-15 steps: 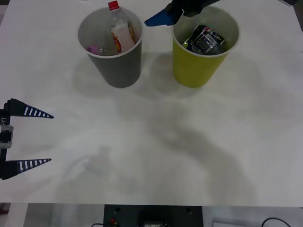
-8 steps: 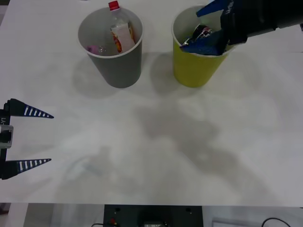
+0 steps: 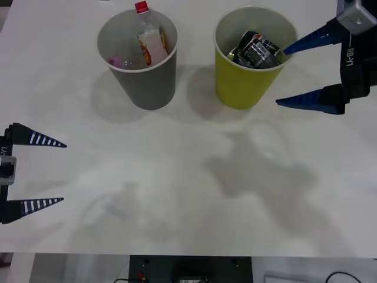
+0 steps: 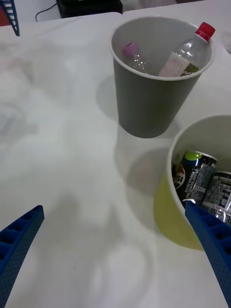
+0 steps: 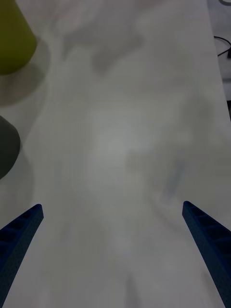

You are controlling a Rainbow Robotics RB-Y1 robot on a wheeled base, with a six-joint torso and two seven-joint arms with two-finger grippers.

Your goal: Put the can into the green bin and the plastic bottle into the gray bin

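At the white table's [image 3: 188, 194] near left edge the left pincer [image 3: 35, 172] waits, spread and empty, while toward the far right edge the right pincer [image 3: 309, 72] hangs spread and empty just beside the yellow-green tapered green bin [image 3: 244, 88]. Both sorts look done: crushed dark cans [image 3: 256, 52] lie in that bin, and the clear red-capped plastic bottle [image 3: 148, 36] leans inside the dark gray tapered gray bin [image 3: 144, 79] near the far edge. The right wrist view adds a clear pink-capped item [image 4: 133, 54] beside the bottle and a green-topped can [image 4: 196, 159].
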